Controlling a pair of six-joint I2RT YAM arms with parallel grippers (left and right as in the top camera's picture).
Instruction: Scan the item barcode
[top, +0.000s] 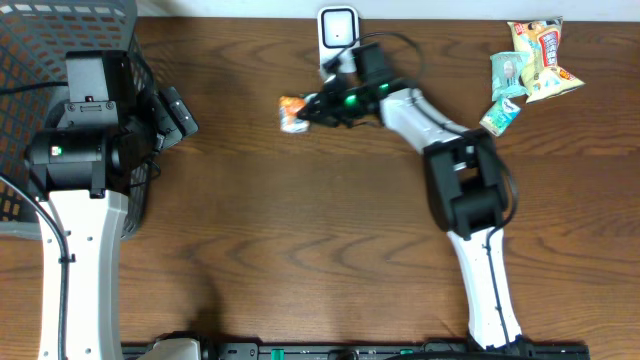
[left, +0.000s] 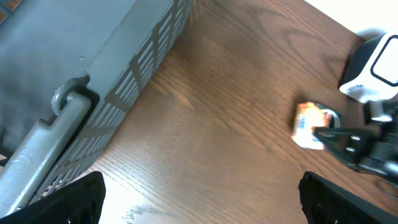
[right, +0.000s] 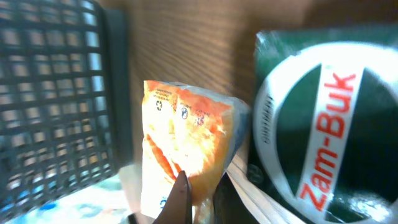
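Orange snack packet (top: 292, 110) is gripped at one end by the clenched right jaws, near the far middle of the table (top: 300, 230). From the jaws it projects leftward, its long axis roughly in line with them. Scanner (top: 338, 30) stands just beside, behind the right wrist; a turn of the packet toward it is judged necessary. Left jaws are spread wide and empty, well apart by the basket (top: 60, 40).

One brand name can be read: "Zam-Buk".
It runs in red letters slantwise across a white band on the green round label (right: 323, 124) in the right wrist view. The orange packet (right: 186, 137) beside it carries small dark marks too blurred to read. Print on the snack packets (top: 535, 60) is too small.
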